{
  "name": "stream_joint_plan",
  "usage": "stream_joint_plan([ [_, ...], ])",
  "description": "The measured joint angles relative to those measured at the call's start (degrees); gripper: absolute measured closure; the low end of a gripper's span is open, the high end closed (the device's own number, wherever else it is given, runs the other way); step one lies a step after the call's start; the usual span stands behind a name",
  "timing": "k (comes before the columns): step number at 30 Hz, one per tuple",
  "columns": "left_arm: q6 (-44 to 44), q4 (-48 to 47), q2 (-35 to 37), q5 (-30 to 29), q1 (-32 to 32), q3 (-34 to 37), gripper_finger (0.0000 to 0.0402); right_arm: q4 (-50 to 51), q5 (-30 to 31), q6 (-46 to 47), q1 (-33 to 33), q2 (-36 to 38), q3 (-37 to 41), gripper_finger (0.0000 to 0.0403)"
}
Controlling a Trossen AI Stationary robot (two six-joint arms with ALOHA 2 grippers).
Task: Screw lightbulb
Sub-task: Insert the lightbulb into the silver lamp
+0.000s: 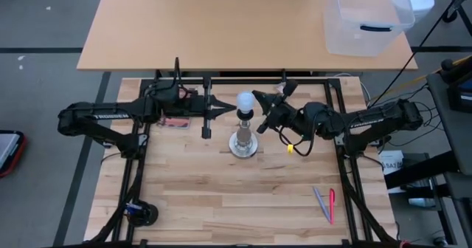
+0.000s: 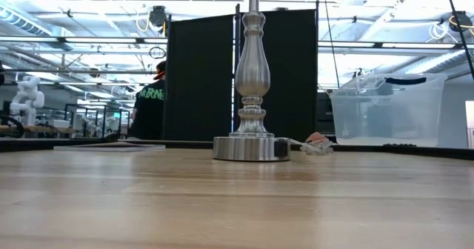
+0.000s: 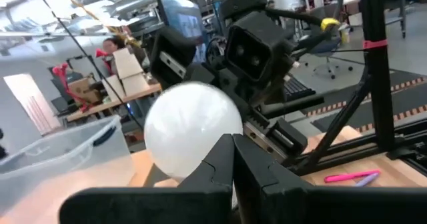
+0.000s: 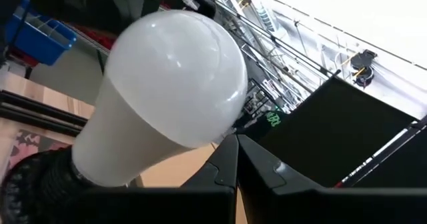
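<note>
**Entry: lightbulb seated in lamp stand, both pincers closed beside it**

Item 1. Lightbulb (image 1: 245,100): white frosted globe, sitting upright in the black socket (image 4: 40,177) on top of the stand, at the far middle of the counter (image 1: 221,196). Its base enters the socket; how deep the thread is turned cannot be told.

Item 2. Stand (image 1: 244,143): silver, round-based, turned post, upright on the counter.

Item 3. Left pincer (image 1: 230,110): fingers pressed together, empty, pointing at the bulb from the left, just beside it. Contact cannot be confirmed.

Item 4. Right pincer (image 1: 258,97): fingers pressed together, empty, close to the bulb from the right. The tips sit right at the globe's lower curve in the right wrist view.

Item 5. Sundries: pens (image 1: 325,204) near right on the counter; clear plastic bin (image 1: 366,18) on the far table.

Status, as judged: the bulb is already placed in the socket and neither pincer grips it. Either the screwing is finished, or final tightening turns remain.
</note>
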State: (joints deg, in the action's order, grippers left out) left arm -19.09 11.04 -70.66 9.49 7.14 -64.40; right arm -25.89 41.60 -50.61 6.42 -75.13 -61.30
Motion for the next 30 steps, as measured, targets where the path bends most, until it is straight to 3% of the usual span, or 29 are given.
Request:
stream_joint_plan([
  [21, 1.2, -1.2, -1.8, -0.9, 3.3, 0.0, 0.0400, 2.9, 1.8, 1.7, 2.9, 0.2, 0.0, 0.0403],
  [30, 2.9, -1.3, -2.9, -3.1, 5.5, 0.1, 0.0400, 7.1, -2.8, 6.1, 3.7, -0.4, 0.0, 0.0403],
])
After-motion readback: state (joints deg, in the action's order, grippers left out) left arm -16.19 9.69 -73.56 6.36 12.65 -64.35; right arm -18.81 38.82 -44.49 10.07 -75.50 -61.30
